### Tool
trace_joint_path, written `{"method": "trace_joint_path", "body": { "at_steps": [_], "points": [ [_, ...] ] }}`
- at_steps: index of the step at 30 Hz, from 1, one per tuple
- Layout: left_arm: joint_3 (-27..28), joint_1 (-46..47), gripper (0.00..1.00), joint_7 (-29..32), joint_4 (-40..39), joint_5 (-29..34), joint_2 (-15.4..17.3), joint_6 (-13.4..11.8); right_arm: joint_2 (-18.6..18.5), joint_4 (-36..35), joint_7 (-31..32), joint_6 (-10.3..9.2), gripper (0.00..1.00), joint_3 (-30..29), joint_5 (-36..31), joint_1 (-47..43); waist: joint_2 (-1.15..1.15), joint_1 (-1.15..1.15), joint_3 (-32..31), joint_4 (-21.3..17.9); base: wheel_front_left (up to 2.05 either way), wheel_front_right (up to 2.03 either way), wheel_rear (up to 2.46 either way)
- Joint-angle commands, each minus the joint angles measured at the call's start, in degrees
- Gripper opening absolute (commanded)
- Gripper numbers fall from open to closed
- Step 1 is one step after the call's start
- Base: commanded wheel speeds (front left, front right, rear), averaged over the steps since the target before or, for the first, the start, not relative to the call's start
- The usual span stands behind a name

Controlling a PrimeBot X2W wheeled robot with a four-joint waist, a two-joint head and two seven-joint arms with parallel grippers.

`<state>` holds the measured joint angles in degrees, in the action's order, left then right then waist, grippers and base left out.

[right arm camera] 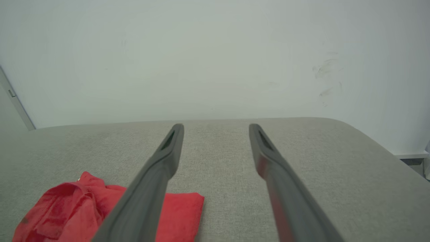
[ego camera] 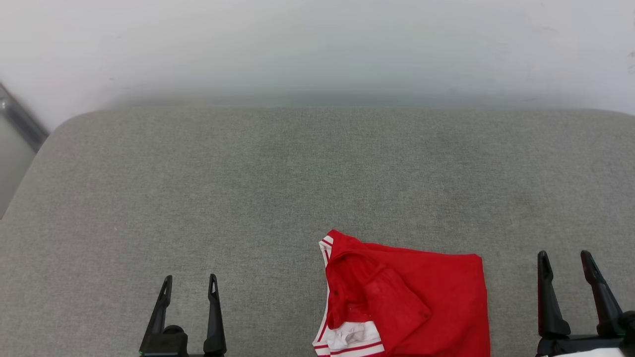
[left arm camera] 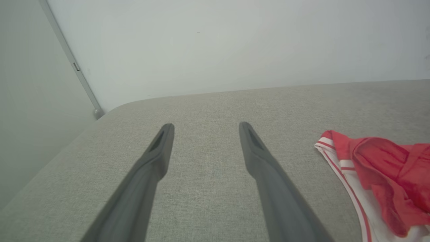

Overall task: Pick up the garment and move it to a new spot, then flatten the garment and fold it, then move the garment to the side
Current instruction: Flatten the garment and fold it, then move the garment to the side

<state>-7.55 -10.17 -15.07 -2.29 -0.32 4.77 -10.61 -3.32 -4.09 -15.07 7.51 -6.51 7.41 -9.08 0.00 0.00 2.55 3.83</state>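
**Foreground, head view.** My left claw (ego camera: 191, 277) and right claw (ego camera: 565, 254) rise from the lower edge. Both are spread wide and hold nothing, and they point away from me across the grey cushion (ego camera: 248, 188).

**Shirt.** The shirt (ego camera: 412, 302) lies on the near part of the cushion, right of centre. It is between the claws, nearer the right one but touching neither. It is red and doubled over into a rough rectangle, rumpled at its left and flatter at its right. White, red-striped trim runs down its left edge, and a white sleeve end shows at the near left corner. Its nearest part is cut off by the frame.

**Left wrist view.** My fingers (left arm camera: 147, 181) stand well apart over bare cushion, with the shirt off to their right.

**Right wrist view.** The shirt sits at lower left, partly hidden behind one finger.

**Background.** A pale wall (ego camera: 317, 49) backs the cushion. A grey rail (ego camera: 20, 119) slants past its far left corner.
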Motion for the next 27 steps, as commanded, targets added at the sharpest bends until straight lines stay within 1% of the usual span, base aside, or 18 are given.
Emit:
{"method": "trace_joint_path", "body": {
  "at_steps": [1,9,16,19,22,24,25,27],
  "points": [
    [0.01,-0.64,1.0,-0.11,-0.18,0.02,-0.07,-0.04,0.43,-0.67,-0.1,-0.04,1.0,0.05,0.0,-1.26,0.0,0.0,-0.35,0.16,0.0,0.0,0.0],
    [0.38,-1.4,1.0,-0.11,-0.19,-0.17,-0.13,0.08,0.54,0.04,-0.1,-0.04,1.0,1.49,0.26,-1.91,0.0,0.0,-1.23,-0.2,0.0,0.0,0.0],
    [0.65,-0.9,1.0,-0.11,-0.09,-0.17,-0.2,0.26,0.47,-1.99,-0.1,-0.04,1.0,3.3,-1.41,2.47,0.0,0.0,-1.07,-0.32,0.0,0.0,0.0],
    [0.79,-0.46,1.0,-0.11,-0.1,-0.18,-0.26,0.31,-1.73,-3.27,-0.1,-0.04,1.0,3.36,-1.87,6.48,0.0,0.0,-0.78,-0.41,0.0,0.0,0.0],
    [0.93,-0.14,1.0,-0.12,-0.07,-0.18,-0.31,0.33,-4.56,-2.35,-0.11,-0.04,1.0,3.88,-0.75,11.48,0.0,0.0,-0.34,-0.63,0.0,0.0,0.0],
    [1.0,-0.07,1.0,-0.12,-0.04,-0.23,-0.33,0.38,-7.46,-0.42,-0.09,-0.04,1.0,5.69,-0.02,14.58,0.0,0.0,-0.04,-0.76,0.0,0.0,0.0],
    [1.01,-0.11,1.0,-0.11,-0.07,-0.25,-0.35,0.41,-9.07,0.35,0.39,-0.04,1.0,6.87,0.3,16.36,0.0,0.0,0.11,-0.82,0.0,0.0,0.0],
    [1.09,-0.04,1.0,-0.11,-0.19,-0.21,-0.37,0.51,-12.09,2.31,4.52,-0.04,1.0,9.86,2.47,19.74,0.0,0.0,0.49,-0.96,0.0,0.0,0.0]
  ]
}}
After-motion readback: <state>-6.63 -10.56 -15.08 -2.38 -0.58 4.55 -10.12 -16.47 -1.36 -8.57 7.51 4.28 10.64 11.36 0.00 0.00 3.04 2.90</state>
